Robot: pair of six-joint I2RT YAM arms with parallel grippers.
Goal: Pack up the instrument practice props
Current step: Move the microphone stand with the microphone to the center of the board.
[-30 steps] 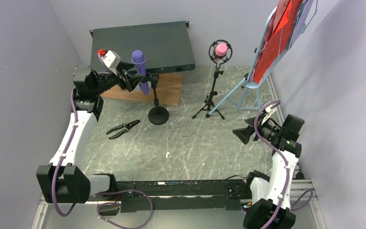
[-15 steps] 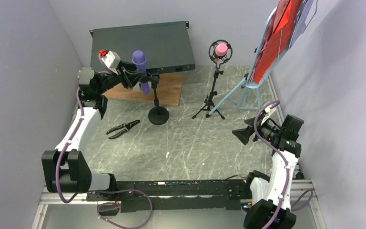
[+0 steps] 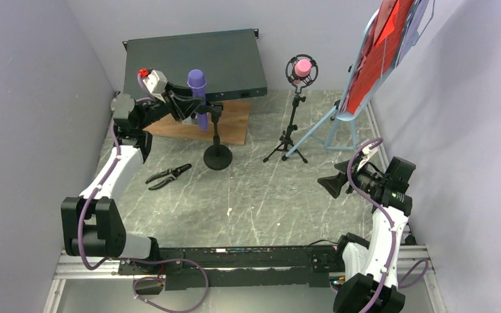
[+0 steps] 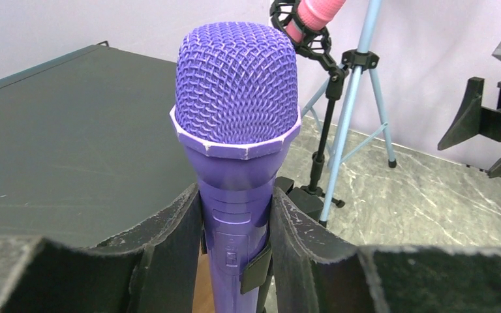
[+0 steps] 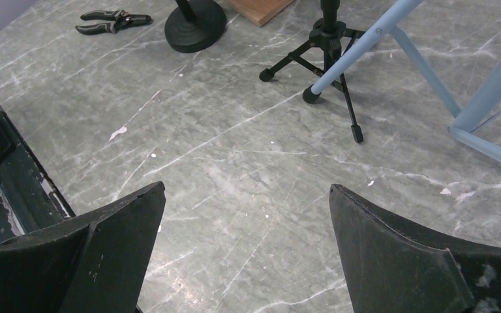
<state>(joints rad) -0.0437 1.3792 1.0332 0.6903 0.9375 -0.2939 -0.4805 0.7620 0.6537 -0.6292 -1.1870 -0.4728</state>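
Note:
The purple microphone stands upright in the clip of the black round-base holder. My left gripper is shut on its handle just below the head, both pads pressing the sides. The pink microphone sits in the black tripod holder at mid-table. The light-blue music tripod stands at the right rear with red music sheets on it. My right gripper hangs open over bare table, nothing between its fingers.
The dark green rack box leans at the back, with a brown wooden board in front of it. Black pliers lie on the table left of the round base. Walls stand close on both sides.
My left arm has shifted right to the purple microphone and its jaws have closed from wide onto the handle. The right arm has not moved.

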